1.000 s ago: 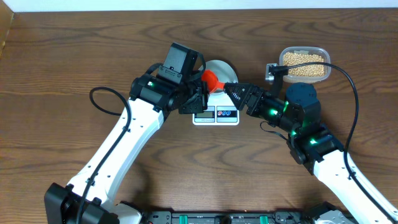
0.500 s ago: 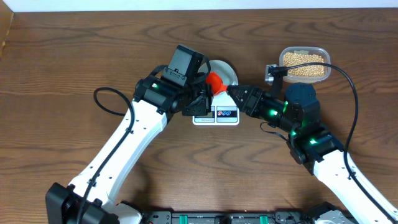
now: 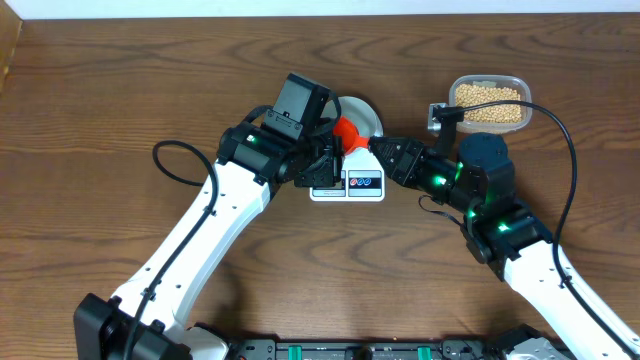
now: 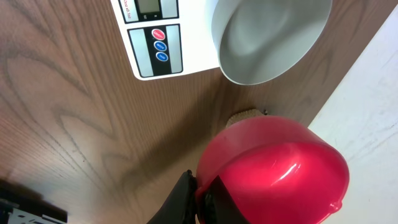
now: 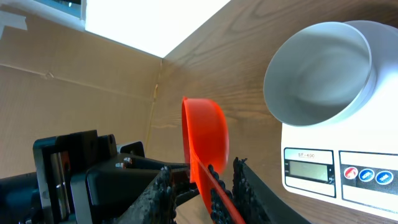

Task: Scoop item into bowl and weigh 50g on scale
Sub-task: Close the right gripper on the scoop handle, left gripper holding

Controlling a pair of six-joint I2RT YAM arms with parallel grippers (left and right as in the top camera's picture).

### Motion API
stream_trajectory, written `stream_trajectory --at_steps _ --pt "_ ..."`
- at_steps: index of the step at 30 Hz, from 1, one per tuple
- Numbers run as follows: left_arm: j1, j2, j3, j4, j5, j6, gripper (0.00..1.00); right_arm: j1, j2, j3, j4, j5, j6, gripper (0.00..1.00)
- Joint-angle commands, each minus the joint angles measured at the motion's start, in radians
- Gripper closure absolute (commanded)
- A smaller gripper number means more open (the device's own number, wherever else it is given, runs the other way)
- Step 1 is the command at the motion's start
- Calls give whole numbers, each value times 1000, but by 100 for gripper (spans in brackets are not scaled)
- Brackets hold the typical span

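Observation:
The white scale [image 3: 347,184] carries the empty pale bowl [image 3: 364,116]; both also show in the left wrist view, scale [image 4: 155,46] and bowl [image 4: 270,37], and in the right wrist view, scale [image 5: 336,174] and bowl [image 5: 320,71]. My left gripper [image 3: 328,150] [image 4: 199,199] is shut on a red scoop [image 3: 345,130] [image 4: 273,171] and holds it above the front part of the bowl. My right gripper [image 3: 378,150] [image 5: 205,193] is open, its fingers on either side of the scoop's handle [image 5: 208,168]. The tan beans [image 3: 488,103] lie in a clear tub.
The clear plastic tub [image 3: 520,82] stands at the back right, behind the right arm. The right arm's wrist camera shows by the tub's left end. A black cable [image 3: 170,165] loops beside the left arm.
My left gripper has carried the red scoop a little to the right, toward the right gripper. The right gripper has closed in around the scoop's handle.

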Motion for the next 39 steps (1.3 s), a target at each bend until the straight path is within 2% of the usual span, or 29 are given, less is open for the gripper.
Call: stream_trajectory --at_steps 1,14,21,23,32,34,39 --pt "-10 -12 14 -3 -6 -5 93 5 8 14 -3 4 -13 71" --pt "-10 -12 14 -3 -5 -5 92 5 8 14 -3 4 -21 75" --pt "-10 -12 14 -3 -5 -5 93 5 8 14 -4 4 -22 96" --pt "-10 -12 14 -3 -5 -5 92 5 8 14 -4 4 -29 99" --pt "-16 -12 14 -3 -5 -5 93 5 8 14 -7 4 -28 99" --pt "-16 -12 14 -3 -5 -5 93 5 8 14 -7 5 -28 89" --pt "-16 -12 14 -6 -5 -1 93 5 8 14 -7 21 -28 75"
